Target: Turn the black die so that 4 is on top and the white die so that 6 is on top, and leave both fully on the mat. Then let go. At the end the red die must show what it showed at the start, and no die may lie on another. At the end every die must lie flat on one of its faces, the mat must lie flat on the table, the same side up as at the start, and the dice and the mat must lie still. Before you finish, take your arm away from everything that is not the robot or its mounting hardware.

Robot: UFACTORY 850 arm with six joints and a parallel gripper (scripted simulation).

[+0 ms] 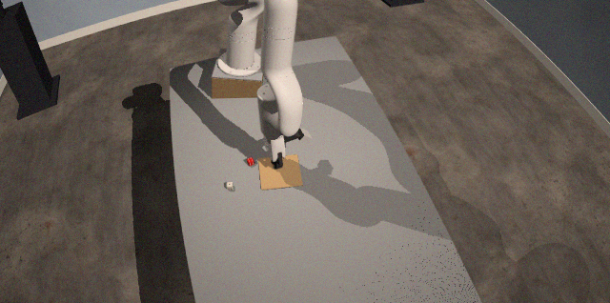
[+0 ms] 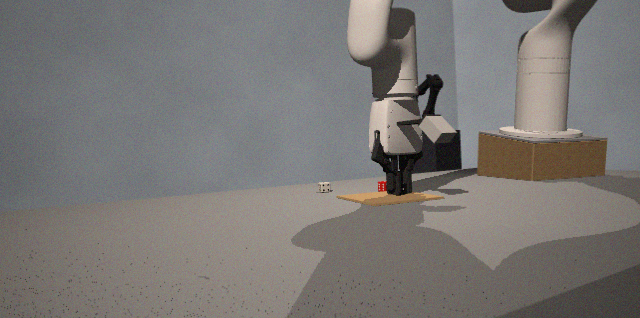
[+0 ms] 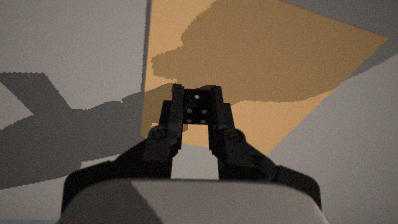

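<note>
Directly between the fingertips of the gripper (image 3: pixel 196 107) sits the black die (image 3: pixel 196 111), clamped by the closed jaws above the near corner of the tan mat (image 3: pixel 280 60). Off the mat, just beside the jaws, lies the red die (image 1: pixel 251 161). Further away from the jaws on the same side, the white die (image 1: pixel 230 186) rests on the grey table (image 1: pixel 305 255).

smooth white arm (image 1: pixel 282 55), black pincer (image 3: pixel 196 111)
</note>
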